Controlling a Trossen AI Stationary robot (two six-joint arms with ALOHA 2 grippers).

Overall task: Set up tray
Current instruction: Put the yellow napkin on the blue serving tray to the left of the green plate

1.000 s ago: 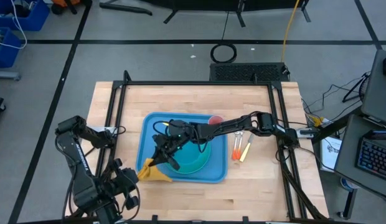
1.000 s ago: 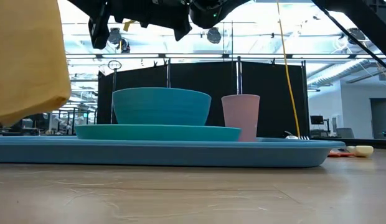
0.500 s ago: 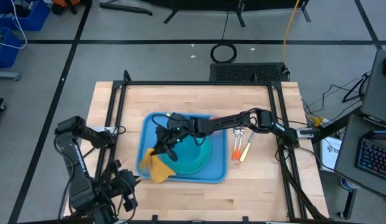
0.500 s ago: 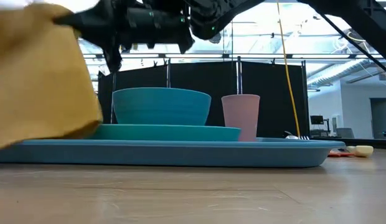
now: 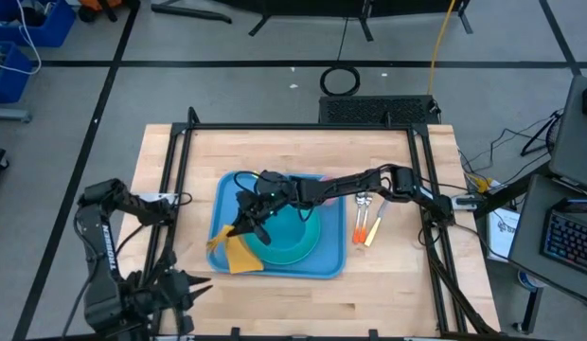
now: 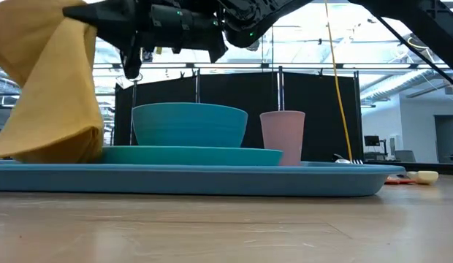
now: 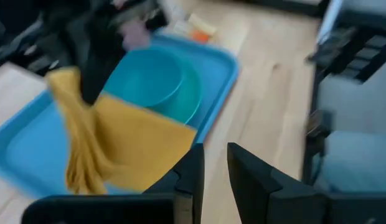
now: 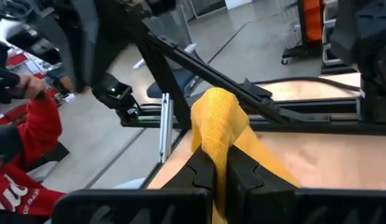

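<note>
Far left, over the tabletop's (image 5: 388, 294) near corner: left gripper (image 7: 211, 163), jaws a narrow slit apart, grasping nothing. Centre-left on the tabletop: light-blue tray (image 5: 229, 189), flat. Above its left half: right gripper (image 5: 244, 227), jaws clenched on a yellow napkin (image 5: 237, 254), cloth draping down onto the tray's near-left corner. Further right on the tray: teal bowl (image 6: 188, 124) on a teal plate (image 6: 212, 155), pink cup (image 6: 282, 136) beside. Right of the tray: utensils (image 5: 366, 225) on bare wood.
</note>
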